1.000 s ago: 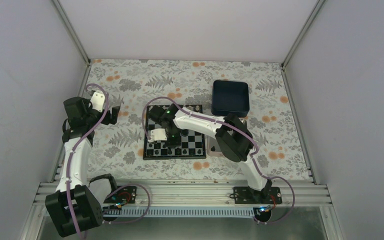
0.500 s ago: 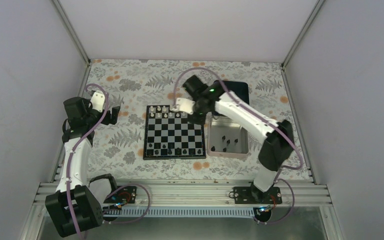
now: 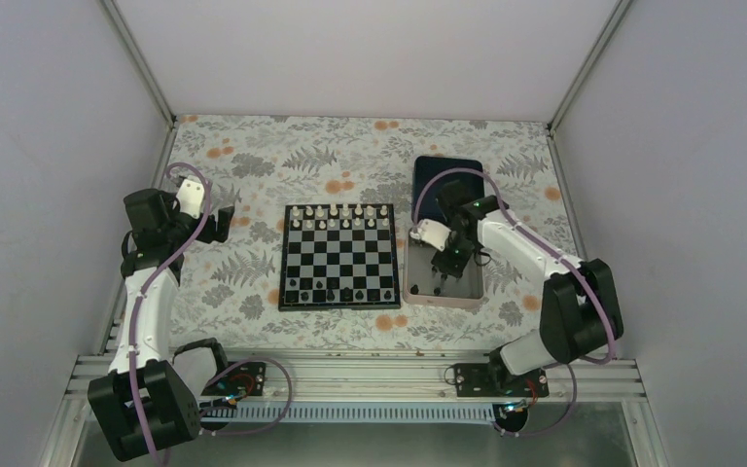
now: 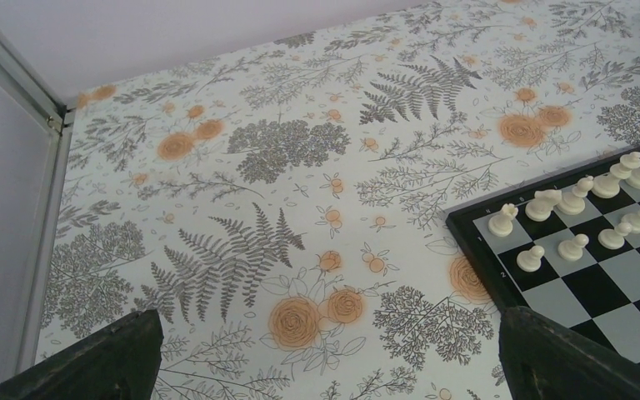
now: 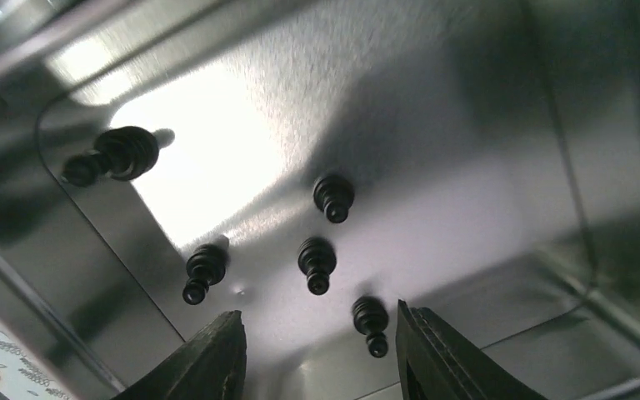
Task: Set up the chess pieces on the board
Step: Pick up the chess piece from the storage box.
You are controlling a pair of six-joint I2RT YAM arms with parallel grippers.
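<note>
The board (image 3: 338,255) lies mid-table, with white pieces on its two far rows and several black chess pieces (image 3: 336,292) on its near row. My right gripper (image 3: 444,275) hangs open and empty over the silver tray (image 3: 410,294) just right of the board. In the right wrist view its jaws (image 5: 317,321) stand apart above several loose black pieces (image 5: 317,262) on the tray floor (image 5: 433,150), one piece (image 5: 371,323) close to the right finger. My left gripper (image 3: 219,226) is open and empty left of the board; its wrist view shows the board corner (image 4: 600,283).
A dark blue square tray (image 3: 447,185) sits behind the silver tray, partly covered by the right arm. The white pieces (image 4: 542,204) stand on the board's two far rows. Floral mat (image 4: 300,250) lies under the left gripper. Metal frame posts edge the table.
My right arm has swung from the board's near rows, past the far right corner, to above the silver tray. The left arm has not moved.
</note>
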